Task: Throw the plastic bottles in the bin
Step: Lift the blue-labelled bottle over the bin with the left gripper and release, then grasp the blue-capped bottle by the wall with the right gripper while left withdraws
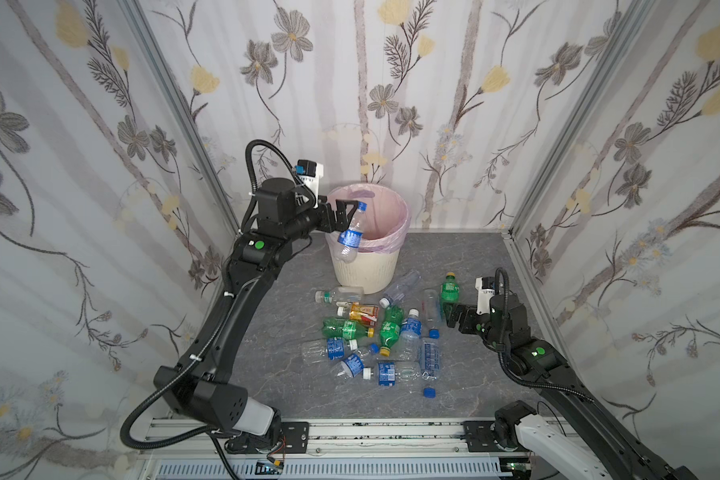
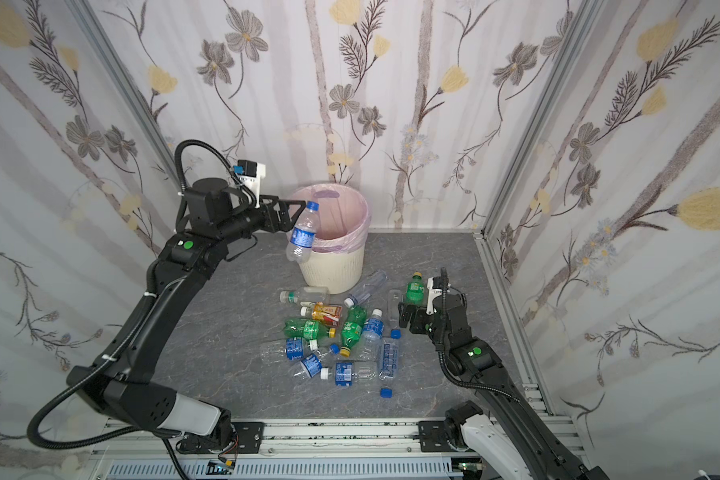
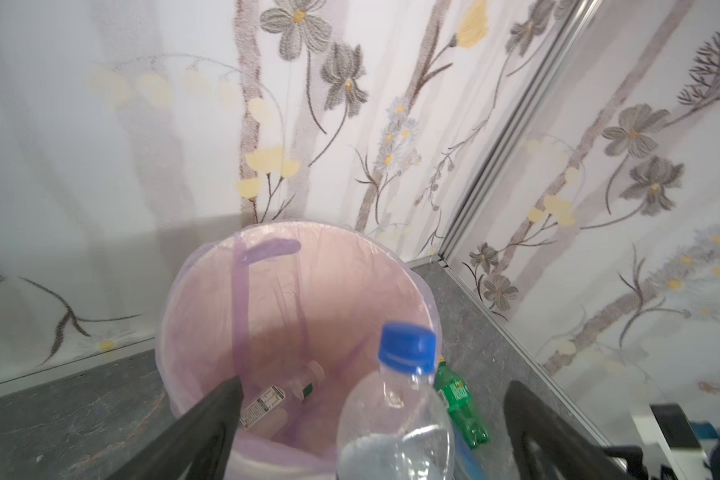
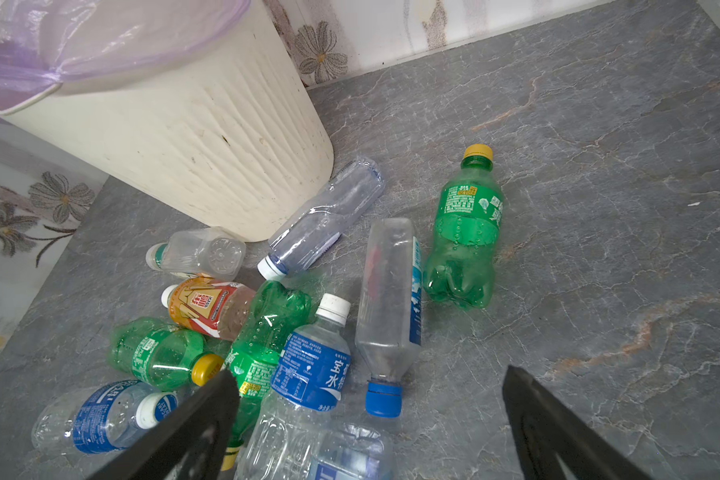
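Hovering at the rim of the round cream-white ribbed plastic bin [image 1: 371, 270] by the far edge of the tabletop [image 1: 474, 257], the left pincer [image 1: 350, 216] stood wide around a tilted clear blue-capped plastic bottle [image 1: 351, 239]. The right pincer [image 1: 449, 316] gaped beside a green yellow-capped bottle [image 1: 449, 291]; more bottles [image 1: 344, 328] cluttered mid-tabletop.

Paired top views overlook the whole table [image 1: 454, 257]; wrist views peer closely past fingers [image 3: 208, 428].
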Available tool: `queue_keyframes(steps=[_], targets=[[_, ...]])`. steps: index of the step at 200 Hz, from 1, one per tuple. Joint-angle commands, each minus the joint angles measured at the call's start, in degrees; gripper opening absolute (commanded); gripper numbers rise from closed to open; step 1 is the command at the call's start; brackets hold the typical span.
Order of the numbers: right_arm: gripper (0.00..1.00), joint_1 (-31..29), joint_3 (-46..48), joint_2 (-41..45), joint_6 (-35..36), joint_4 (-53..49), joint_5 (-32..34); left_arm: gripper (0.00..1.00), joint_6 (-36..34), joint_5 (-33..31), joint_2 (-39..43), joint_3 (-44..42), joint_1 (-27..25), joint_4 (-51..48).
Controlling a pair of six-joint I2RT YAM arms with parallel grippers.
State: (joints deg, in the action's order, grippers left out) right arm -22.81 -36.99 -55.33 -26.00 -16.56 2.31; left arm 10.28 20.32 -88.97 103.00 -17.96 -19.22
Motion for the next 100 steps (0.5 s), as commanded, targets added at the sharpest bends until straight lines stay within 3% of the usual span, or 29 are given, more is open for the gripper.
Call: queue_keyframes(steps=[1, 41, 100], targets=[[1.00, 0.36, -1.45, -0.56, -1.92, 3.04, 0.64, 1.00, 6.50, -2.87, -2.26, 3.14, -0.11, -1.07], [1.00, 3.42, -1.61, -1.62, -1.79, 3.64, -1.66, 1.00, 5.25, -11.36, 8.29, -10.41, 0.18, -1.08], [0.92, 3.09, -2.01, -5.05, -1.92, -4.28, -10.61, 1.00, 15.72, -10.31, 32.00, -43.79, 0.49, -1.17]])
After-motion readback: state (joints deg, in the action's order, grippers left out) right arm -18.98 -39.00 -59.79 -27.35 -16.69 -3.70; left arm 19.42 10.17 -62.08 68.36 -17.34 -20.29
